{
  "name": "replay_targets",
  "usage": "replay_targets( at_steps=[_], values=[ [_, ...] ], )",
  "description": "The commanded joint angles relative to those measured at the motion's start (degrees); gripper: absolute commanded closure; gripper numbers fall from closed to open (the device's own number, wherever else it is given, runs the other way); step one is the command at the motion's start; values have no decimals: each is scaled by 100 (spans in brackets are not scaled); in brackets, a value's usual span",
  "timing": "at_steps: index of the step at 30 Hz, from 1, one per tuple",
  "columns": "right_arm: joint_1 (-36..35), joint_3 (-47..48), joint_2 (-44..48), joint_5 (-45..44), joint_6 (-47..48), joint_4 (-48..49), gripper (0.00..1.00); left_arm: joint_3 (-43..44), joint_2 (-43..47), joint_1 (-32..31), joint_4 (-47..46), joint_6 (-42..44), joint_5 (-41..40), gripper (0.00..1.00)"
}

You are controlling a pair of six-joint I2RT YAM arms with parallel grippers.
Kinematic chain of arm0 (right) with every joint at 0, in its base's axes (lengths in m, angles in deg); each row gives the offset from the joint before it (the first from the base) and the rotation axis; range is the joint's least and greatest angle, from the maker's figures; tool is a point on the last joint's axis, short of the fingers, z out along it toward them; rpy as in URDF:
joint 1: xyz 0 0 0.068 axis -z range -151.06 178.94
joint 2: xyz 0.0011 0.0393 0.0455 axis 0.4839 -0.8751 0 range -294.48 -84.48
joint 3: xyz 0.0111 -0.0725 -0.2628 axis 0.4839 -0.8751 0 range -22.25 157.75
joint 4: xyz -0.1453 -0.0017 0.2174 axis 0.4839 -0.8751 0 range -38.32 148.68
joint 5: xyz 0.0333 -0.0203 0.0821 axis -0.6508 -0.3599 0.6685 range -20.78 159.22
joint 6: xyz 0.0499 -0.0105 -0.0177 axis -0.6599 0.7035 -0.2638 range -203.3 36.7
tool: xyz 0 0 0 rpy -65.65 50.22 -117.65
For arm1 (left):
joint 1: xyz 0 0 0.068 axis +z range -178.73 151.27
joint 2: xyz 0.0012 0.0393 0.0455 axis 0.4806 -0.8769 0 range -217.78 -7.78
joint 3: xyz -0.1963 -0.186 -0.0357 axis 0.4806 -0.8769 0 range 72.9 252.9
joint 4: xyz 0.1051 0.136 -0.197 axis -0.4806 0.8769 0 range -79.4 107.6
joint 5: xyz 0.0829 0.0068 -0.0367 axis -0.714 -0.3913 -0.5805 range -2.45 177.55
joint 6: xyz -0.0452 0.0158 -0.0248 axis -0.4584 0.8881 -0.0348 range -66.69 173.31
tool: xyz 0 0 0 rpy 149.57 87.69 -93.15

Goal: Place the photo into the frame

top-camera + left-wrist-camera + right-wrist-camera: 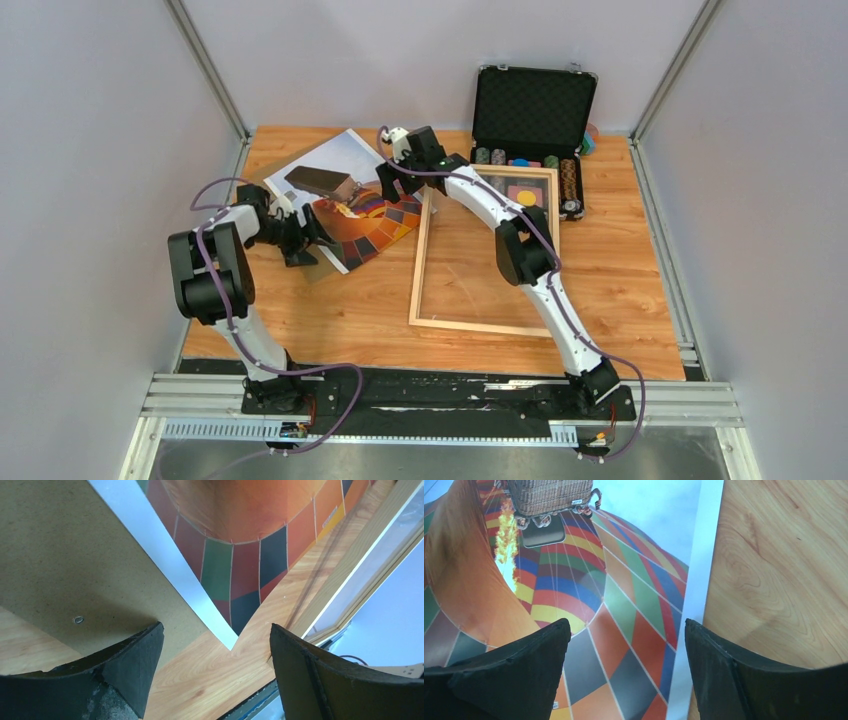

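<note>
The photo (365, 222), a colourful hot-air balloon print, lies face up at the left of the table, partly on a brown backing board (65, 555). The light-wood frame (420, 272) lies flat just right of it. My left gripper (316, 233) is open and empty at the photo's near corner. In the left wrist view that corner (227, 630) sits between the open fingers, and the frame rail (345, 565) runs along the right. My right gripper (388, 183) is open and empty over the photo's right edge. The white border (698, 600) lies between its fingers (724, 675).
An open black chip case (532, 105) with chip rows stands at the back, touching the frame's far end. A small coloured card (524, 193) shows inside the frame's far part. Grey walls close in on the left, right and back. A metal rail runs along the table's near edge.
</note>
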Motion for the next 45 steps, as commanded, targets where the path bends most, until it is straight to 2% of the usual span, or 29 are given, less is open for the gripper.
replay_targets(
  at_steps=[1,6,12,19,25,45],
  values=[
    [16,250,-87,-32,-21,167,16,9,-261,472,393,378,-1017,12],
    [8,264,-49,-45,-52,209,15,93,-428,804,679,653,-1285,12],
    [-77,236,-59,-3,-110,204,15,37,-199,1009,765,971,-1505,12],
    [-142,306,-185,-536,-136,310,15,39,1,1128,740,1123,-1627,12],
    [-150,330,-265,-711,-157,362,14,0,250,1132,691,1195,-1489,12],
    [-463,68,-461,-77,-183,157,15,218,1417,1129,524,1625,-777,12]
  ],
)
